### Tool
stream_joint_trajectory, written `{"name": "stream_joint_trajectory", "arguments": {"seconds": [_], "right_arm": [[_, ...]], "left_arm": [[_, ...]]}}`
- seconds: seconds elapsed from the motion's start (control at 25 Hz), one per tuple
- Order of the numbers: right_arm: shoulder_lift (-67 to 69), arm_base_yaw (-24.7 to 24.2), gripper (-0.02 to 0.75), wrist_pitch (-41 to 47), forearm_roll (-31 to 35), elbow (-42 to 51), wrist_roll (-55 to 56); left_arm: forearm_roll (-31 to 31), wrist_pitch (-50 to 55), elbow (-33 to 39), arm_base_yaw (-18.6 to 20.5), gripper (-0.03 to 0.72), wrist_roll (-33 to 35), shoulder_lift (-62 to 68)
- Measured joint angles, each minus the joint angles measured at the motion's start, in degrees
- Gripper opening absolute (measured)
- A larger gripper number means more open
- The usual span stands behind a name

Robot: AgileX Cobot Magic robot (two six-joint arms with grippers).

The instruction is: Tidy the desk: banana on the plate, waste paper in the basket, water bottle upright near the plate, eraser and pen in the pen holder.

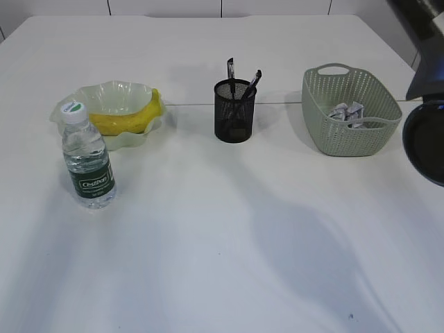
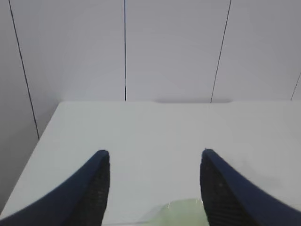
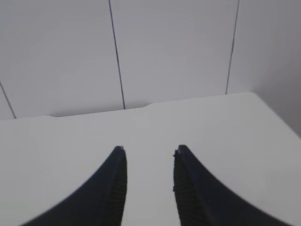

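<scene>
The white table [image 1: 229, 229] fills nearly the whole exterior view, and every item is seen gathered along its upper half, which is judged to match a desk already tidied. At the upper right the green basket [image 1: 347, 114] is set, and the crumpled waste paper [image 1: 347, 111] is seen lying inside it. At the upper left the pale green plate [image 1: 132, 139] is placed, with the banana [image 1: 125, 121] resting in it against its front edge. Just below and left of the plate the water bottle [image 1: 88, 161] is stood upright on its base, cap uppermost, close beside the plate as the task asks. At the upper centre the black mesh pen holder [image 1: 234, 112] is set between plate and basket; two dark pens [image 1: 239, 80] are seen leaning out of its top. Whether the eraser is inside cannot be told through the mesh.

In the left wrist view the left gripper [image 2: 155, 157] is held wide apart with nothing between its fingers, a sliver of the plate showing below. In the right wrist view the right gripper [image 3: 149, 150] is parted more narrowly and nothing is held by it either.
</scene>
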Motion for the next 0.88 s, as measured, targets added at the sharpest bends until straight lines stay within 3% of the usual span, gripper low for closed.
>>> {"name": "stream_joint_trajectory", "arguments": {"seconds": [0.16,0.32,0.44,0.88], "right_arm": [[-3.2,0.0,0.188,2.7,-0.6,-0.4,-3.1],[-7.2,0.0,0.064,3.4,-0.2,-0.4,-7.3],[-11.1,0.0,-0.003,4.3,1.0,-0.4,-10.1],[-27.0,0.0,-0.011,10.5,7.4,-0.7,-22.6]], "left_arm": [[0.1,0.2,-3.2,0.0,0.424,0.0,-2.5],[1.8,-0.2,-5.8,0.0,0.419,0.1,-5.7],[2.5,-3.1,-6.9,0.0,0.383,0.1,-8.7],[2.5,-9.2,-7.2,0.0,0.145,0.1,-20.7]]}}
